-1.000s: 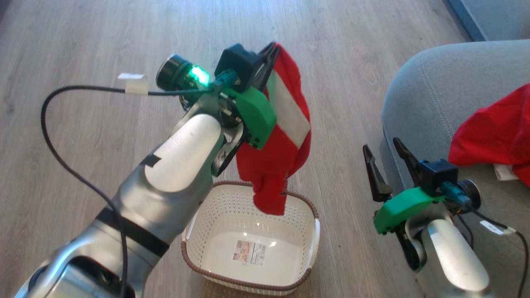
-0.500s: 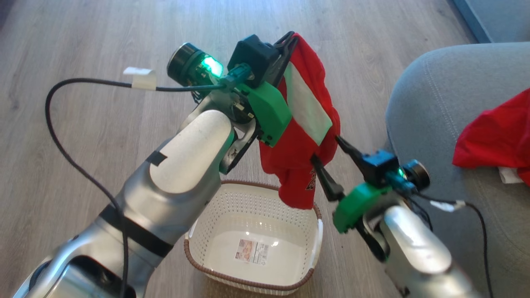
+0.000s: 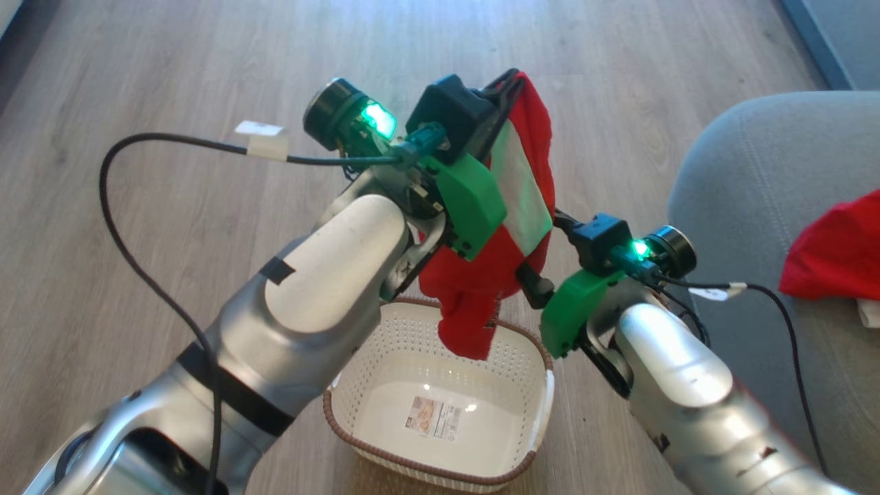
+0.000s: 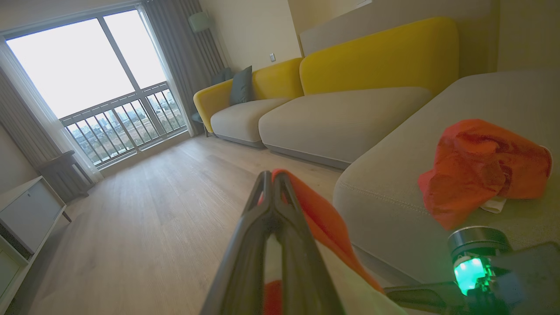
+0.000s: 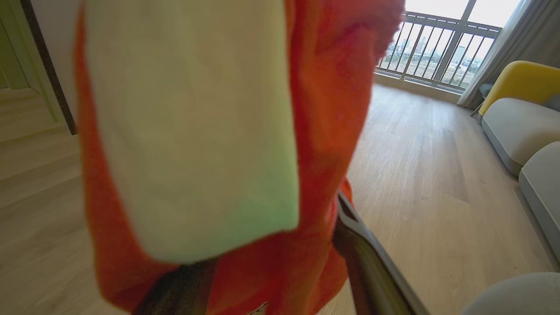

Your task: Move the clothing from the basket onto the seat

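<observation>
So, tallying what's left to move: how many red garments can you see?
2. The hanging garment is pinched in the left gripper above the basket; the second garment lies on the seat.

Both forearms [image 3: 330, 275] have glossy white shells over brushed silver; the left one bears a black band [image 3: 227, 399] and a black tape patch [image 3: 278, 270]. Each wrist carries a green bracket [image 3: 471, 199], black camera block [image 3: 450, 110], green-lit lens [image 3: 344, 117] and a black cable [image 3: 330, 161] tagged with white tape [image 3: 265, 141]. Fingers [image 4: 302, 262] are long and dark.
</observation>
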You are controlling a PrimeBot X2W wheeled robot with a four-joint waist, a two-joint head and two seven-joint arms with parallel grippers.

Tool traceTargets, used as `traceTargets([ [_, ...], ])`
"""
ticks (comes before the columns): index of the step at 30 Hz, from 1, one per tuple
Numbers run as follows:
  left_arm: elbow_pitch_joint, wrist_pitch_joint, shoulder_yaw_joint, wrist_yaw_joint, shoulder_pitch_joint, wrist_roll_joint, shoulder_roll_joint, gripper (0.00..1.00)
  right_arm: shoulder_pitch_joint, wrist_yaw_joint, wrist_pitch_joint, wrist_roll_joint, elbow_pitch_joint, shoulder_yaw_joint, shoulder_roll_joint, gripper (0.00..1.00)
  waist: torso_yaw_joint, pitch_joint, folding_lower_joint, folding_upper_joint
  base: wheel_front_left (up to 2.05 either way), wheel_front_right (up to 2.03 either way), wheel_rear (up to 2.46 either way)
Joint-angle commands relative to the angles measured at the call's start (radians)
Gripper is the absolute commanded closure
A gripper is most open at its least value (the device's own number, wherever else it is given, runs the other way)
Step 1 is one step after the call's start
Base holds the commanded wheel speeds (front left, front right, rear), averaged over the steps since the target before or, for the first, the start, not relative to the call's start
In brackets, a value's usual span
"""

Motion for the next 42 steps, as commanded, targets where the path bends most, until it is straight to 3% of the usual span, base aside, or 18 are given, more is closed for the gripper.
traceTargets([
  [1, -0.037, 0.003, 0.025, 0.001, -0.073, -0.011, 0.014, 1.0, -0.062, 0.0, -0.006, 0.02, -0.005, 0.029, 0.013, 0.0, 0.011, 0.002, 0.0, -0.0001, 0.0, 0.0, 0.0],
  [2, -0.04, 0.003, 0.02, 0.001, -0.072, -0.014, 0.013, 1.0, -0.072, 0.0, -0.006, 0.032, 0.01, 0.037, 0.013, 0.16, 0.015, 0.003, 0.0, -0.0001, 0.0, 0.0, 0.0],
  [3, -0.043, 0.002, 0.015, 0.001, -0.072, -0.016, 0.013, 1.0, -0.082, 0.0, -0.006, 0.043, 0.022, 0.037, 0.013, 0.7, 0.021, 0.005, 0.0, -0.0001, 0.0, 0.0, 0.0],
  [4, -0.044, 0.002, 0.011, 0.001, -0.071, -0.018, 0.012, 1.0, -0.09, 0.0, -0.006, 0.054, 0.031, 0.036, 0.013, 1.0, 0.025, 0.006, 0.0, -0.0001, 0.0, 0.0, 0.0],
  [12, -0.025, 0.006, 0.002, 0.007, -0.055, -0.032, 0.022, 1.0, -0.101, 0.0, -0.006, 0.075, 0.01, -0.001, 0.013, 1.0, 0.019, 0.018, 0.0, -0.0001, 0.0, 0.0, 0.0],
  [13, -0.023, 0.004, 0.003, 0.003, -0.051, -0.037, 0.025, 0.86, -0.1, 0.0, -0.006, 0.073, 0.002, -0.008, 0.013, 1.0, 0.013, 0.021, 0.0, -0.0001, 0.0, 0.0, 0.0],
  [14, -0.023, 0.004, 0.003, 0.003, -0.051, -0.037, 0.025, 0.86, -0.1, 0.0, -0.006, 0.073, 0.002, -0.008, 0.013, 1.0, 0.013, 0.021, 0.0, -0.0001, 0.0, 0.0, 0.0],
  [15, -0.021, 0.001, 0.003, -0.003, -0.047, -0.042, 0.028, 0.58, -0.098, 0.0, -0.006, 0.07, -0.006, -0.017, 0.013, 1.0, 0.007, 0.023, 0.0, -0.0001, 0.0, 0.0, 0.0],
  [16, -0.018, 0.001, 0.003, -0.008, -0.04, -0.049, 0.03, 0.0, -0.098, 0.0, -0.006, 0.065, -0.012, -0.027, 0.013, 1.0, -0.001, 0.025, 0.0, -0.0001, 0.0, 0.0, 0.0],
  [30, 0.034, -0.099, 0.016, -0.082, 0.035, -0.105, 0.081, 0.0, -0.105, 0.0, -0.006, -0.046, -0.087, -0.204, 0.013, 1.0, -0.163, 0.07, 0.0, -0.0001, 0.0, 0.0, 0.0],
  [42, 0.05, -0.123, 0.006, -0.087, 0.069, -0.113, 0.092, 0.0, -0.075, 0.0, -0.006, -0.085, -0.154, -0.237, 0.013, 1.0, -0.399, 0.08, 0.0, -0.0001, 0.0, 0.0, 0.0],
])
